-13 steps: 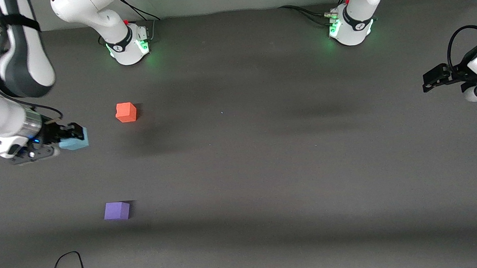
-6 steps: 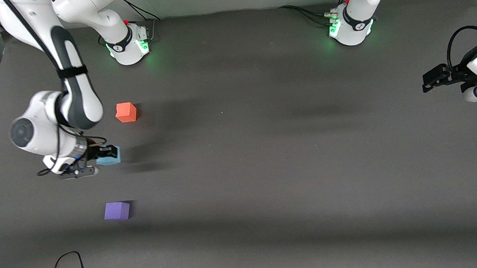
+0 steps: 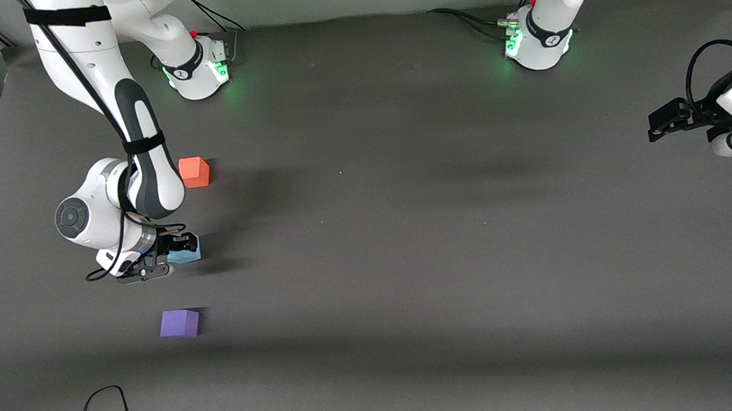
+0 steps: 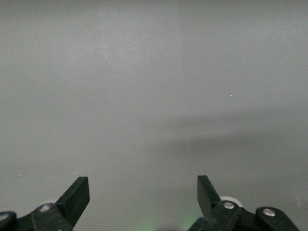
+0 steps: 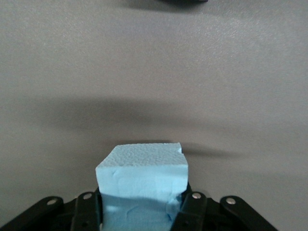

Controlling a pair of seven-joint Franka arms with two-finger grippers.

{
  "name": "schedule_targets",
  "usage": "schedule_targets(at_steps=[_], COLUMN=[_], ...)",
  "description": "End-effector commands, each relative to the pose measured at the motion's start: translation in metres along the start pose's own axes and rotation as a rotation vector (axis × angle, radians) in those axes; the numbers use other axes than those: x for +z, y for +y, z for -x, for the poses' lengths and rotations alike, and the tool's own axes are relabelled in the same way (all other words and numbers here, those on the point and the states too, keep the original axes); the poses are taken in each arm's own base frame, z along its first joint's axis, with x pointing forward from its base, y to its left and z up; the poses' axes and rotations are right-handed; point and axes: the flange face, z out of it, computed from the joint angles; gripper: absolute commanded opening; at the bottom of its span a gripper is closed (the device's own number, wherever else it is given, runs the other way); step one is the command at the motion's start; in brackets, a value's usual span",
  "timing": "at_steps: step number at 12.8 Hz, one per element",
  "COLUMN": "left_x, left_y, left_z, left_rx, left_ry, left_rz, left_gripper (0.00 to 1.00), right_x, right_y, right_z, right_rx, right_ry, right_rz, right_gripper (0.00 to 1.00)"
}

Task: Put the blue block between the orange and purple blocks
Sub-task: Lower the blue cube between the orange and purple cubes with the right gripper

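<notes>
My right gripper (image 3: 181,247) is shut on the light blue block (image 3: 186,254), holding it just above the table between the orange block (image 3: 193,172) and the purple block (image 3: 179,323). The right wrist view shows the blue block (image 5: 142,180) squeezed between the black fingers (image 5: 86,211), with a small notch on one upper edge. The orange block lies farther from the front camera, the purple one nearer. My left gripper (image 3: 658,123) waits open at the left arm's end of the table, its fingers (image 4: 77,195) wide apart over bare mat.
The dark grey mat (image 3: 406,241) covers the table. Both arm bases (image 3: 198,66) stand along the edge farthest from the front camera. A black cable (image 3: 105,406) loops at the nearest edge, close to the purple block.
My right arm has swung in from the table's end with the blue block, moving toward the gap between the orange and purple blocks and lowering. The left arm has not moved.
</notes>
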Motion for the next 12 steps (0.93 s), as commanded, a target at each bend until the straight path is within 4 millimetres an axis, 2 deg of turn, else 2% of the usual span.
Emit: schedule_targets(at_steps=[1,4,5,6,7,8,10,12], left_x=[-0.004,-0.004,-0.004,-0.004,-0.004,-0.004,-0.004,-0.004], left_y=[0.001,0.001,0.001,0.002,0.002,0.002,0.002,0.002], left_z=[0.001,0.001,0.001,0.001,0.001,0.001,0.001,0.001], left_rx=[0.005,0.005,0.005,0.007,0.005,0.007,0.007,0.007], left_ry=[-0.003,-0.003,-0.003,-0.003,-0.003,-0.003,-0.003,-0.003], left_rz=[-0.012,-0.012,-0.012,-0.012,-0.01,-0.012,-0.012,-0.012], left_gripper=[1.0,1.0,1.0,1.0,1.0,1.0,1.0,1.0], right_x=[0.005,0.012,0.015,0.017,0.016,0.014,0.001,-0.023], right_y=[0.001,0.009,0.009,0.009,0.009,0.01,0.009,0.003], right_z=[-0.006,-0.004,-0.003,-0.003,-0.003,-0.003,-0.005,-0.004], right_rx=[-0.014,0.004,0.014,0.021,0.032,0.037,0.038,0.033], right_ry=[0.024,0.013,0.012,0.012,0.012,0.012,0.03,0.024], right_rz=[-0.009,-0.007,-0.012,-0.015,-0.017,-0.023,-0.037,-0.093], right_gripper=[0.09,0.11,0.17,0.44,0.95,1.0,1.0,1.0])
